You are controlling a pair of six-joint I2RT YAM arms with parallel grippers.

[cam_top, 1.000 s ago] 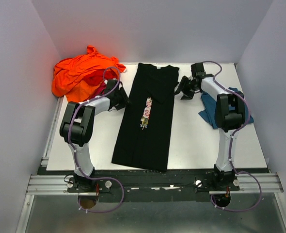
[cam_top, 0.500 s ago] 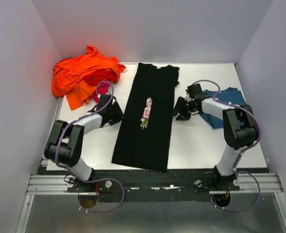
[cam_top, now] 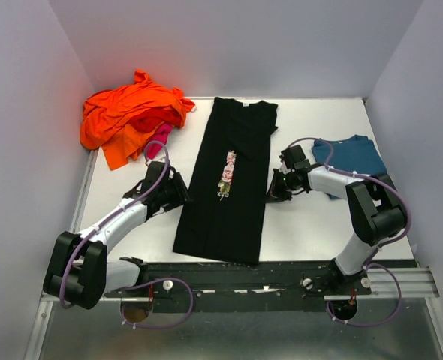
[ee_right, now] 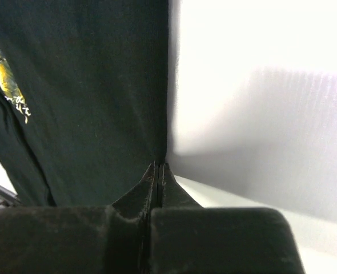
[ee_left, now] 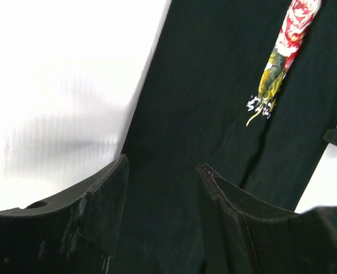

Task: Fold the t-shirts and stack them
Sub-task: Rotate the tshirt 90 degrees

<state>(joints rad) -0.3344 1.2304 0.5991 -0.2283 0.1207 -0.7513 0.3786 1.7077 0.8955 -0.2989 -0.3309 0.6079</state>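
Along the middle of the table (cam_top: 304, 221) lay the black t-shirt (cam_top: 229, 214), narrowed to a long strip. Its long axis ran from the collar at the far side to the hem at the near edge, and the small chest print (cam_top: 227, 171) sat about halfway along it.

At the left long edge, a little nearer than the print, was the left gripper (ee_left: 161, 171). Its fingers stood apart and held nothing. In the left wrist view the edge of the cloth passed under the gap between them, so the shirt lay to the right of this gripper.

Opposite it, at the right long edge, was the right gripper (ee_right: 158, 166). Its two fingers were pressed together with no gap, and their tips met the edge of the cloth. I could not tell whether a thin bit of cloth was pinched between them. From this gripper the shirt lay to the left.

Both grippers were therefore at mid-length, one on each side, and neither arm was clearly the nearer one. In my judgement the next fold has to go across the long axis, bringing one short end toward the other. For that, each gripper would need to travel along its own edge to a corner, not inward.

The other tees were away from this work. The orange t-shirt (cam_top: 131, 112) was heaped at the far left with the magenta t-shirt (cam_top: 159, 141) showing beside it. The teal t-shirt (cam_top: 349, 156) lay at the right, apart from the black one.
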